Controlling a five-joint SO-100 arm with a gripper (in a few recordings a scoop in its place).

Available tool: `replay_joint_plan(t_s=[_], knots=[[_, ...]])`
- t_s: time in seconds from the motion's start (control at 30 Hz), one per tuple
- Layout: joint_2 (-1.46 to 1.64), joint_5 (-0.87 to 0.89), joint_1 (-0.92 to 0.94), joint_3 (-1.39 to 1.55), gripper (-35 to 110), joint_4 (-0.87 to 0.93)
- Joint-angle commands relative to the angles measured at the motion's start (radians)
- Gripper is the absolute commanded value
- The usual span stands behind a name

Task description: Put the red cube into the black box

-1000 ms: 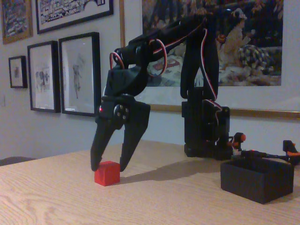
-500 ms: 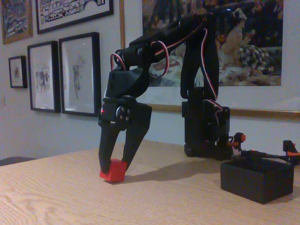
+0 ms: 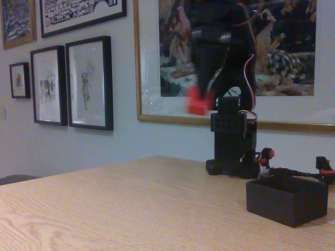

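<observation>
The red cube (image 3: 197, 102) hangs high above the table, blurred by motion, in front of the large framed picture. My gripper (image 3: 205, 97) is a dark blur around it and is shut on the cube; its fingers cannot be made out singly. The arm is folded up over its base. The black box (image 3: 285, 206) rests on the table at the lower right, its top without a lid, well below and to the right of the cube.
The arm's black base (image 3: 230, 151) stands just behind and left of the box. Cables with red-orange knobs (image 3: 268, 155) lie behind the box. The wooden table (image 3: 131, 209) stretches wide to the left. Framed pictures hang on the wall.
The gripper closed on the cube at the left of the table, tilted it, then lifted it fast up and to the right, close over the base.
</observation>
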Motion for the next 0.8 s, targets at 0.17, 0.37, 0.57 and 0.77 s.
replay_joint_plan(t_s=[0.17,0.37,0.57,0.77], knots=[[-0.057,-0.017,0.414,0.058,-13,-0.143],[-0.137,-0.091,0.520,0.152,-14,-0.259],[-0.166,-0.072,0.463,0.267,-14,-0.351],[-0.166,-0.057,0.411,0.311,-13,-0.400]])
